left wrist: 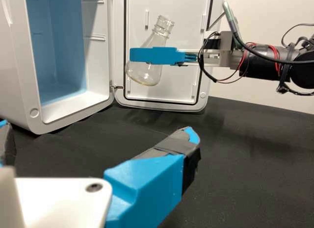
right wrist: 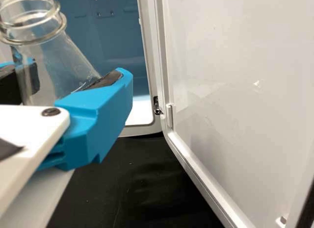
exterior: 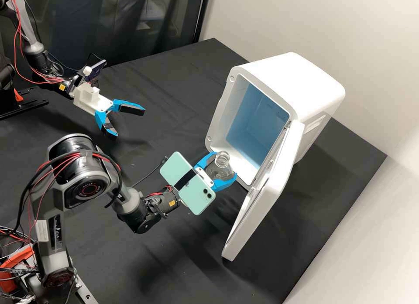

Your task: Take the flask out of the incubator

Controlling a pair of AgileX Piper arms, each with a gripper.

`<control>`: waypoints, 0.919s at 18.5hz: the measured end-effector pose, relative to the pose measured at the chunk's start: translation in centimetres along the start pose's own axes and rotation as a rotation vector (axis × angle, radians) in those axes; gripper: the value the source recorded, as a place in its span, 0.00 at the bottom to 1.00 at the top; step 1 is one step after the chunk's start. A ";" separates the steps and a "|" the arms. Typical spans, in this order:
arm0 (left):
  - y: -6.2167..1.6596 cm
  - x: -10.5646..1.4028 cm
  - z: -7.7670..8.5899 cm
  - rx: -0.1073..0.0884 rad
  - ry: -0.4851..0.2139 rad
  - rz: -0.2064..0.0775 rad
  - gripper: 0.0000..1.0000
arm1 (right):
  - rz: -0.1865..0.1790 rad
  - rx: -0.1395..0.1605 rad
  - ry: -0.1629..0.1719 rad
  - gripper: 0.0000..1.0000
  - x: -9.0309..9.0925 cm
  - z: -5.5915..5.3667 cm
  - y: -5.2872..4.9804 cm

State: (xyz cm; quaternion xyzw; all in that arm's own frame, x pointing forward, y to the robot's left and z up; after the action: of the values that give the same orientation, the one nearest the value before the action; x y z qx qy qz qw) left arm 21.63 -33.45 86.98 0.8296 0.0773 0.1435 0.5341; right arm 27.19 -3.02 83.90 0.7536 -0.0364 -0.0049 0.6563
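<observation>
1. The flask is out of the incubator. It hangs in the air just in front of the opening, beside the open door. It leans a little and does not touch the worktop.
2. The right gripper has its jaws closed on the round lower part of the flask, one blue finger on each side.
3. The left gripper hovers over the worktop, well apart from the incubator. Its jaws are wide open and hold nothing.
4. I think the big part of the job is done. What looks left is to carry the flask farther from the door and maybe set it down somewhere safe.
5. Inside the incubator I can see blue walls and nothing else.
6. Counting: one flask, one incubator with one door, and two grippers.
</observation>
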 end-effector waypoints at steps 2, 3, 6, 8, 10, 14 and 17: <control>0.00 0.0 0.0 0.000 0.000 0.000 1.00 | -0.001 0.000 0.007 0.00 -0.3 -0.1 -0.1; 0.00 0.0 0.0 0.000 0.000 0.000 1.00 | -0.002 0.000 0.009 0.00 -0.5 -0.2 -0.1; 0.00 0.0 0.0 0.000 0.000 0.000 1.00 | -0.027 -0.010 0.018 0.00 -1.3 -0.4 -0.5; 0.00 0.0 0.0 0.000 0.000 0.000 1.00 | -0.048 -0.015 0.028 0.00 -2.0 -0.6 -0.9; 0.00 0.0 0.0 0.000 0.000 0.000 1.00 | -0.072 -0.021 0.030 0.00 -2.5 -0.7 -1.6; 0.12 0.0 0.1 -0.001 -0.004 0.005 1.00 | -0.156 -0.109 0.067 0.00 -2.9 -1.5 -3.8; 0.14 0.0 0.1 0.000 -0.004 0.006 1.00 | -0.199 -0.133 0.047 0.00 -2.6 -1.2 -5.2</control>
State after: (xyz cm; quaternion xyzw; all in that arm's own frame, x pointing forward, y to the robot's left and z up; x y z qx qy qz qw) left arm 21.63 -33.61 87.06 0.8299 0.0739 0.1434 0.5340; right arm 24.90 -1.00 78.78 0.7081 0.0543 -0.0546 0.7019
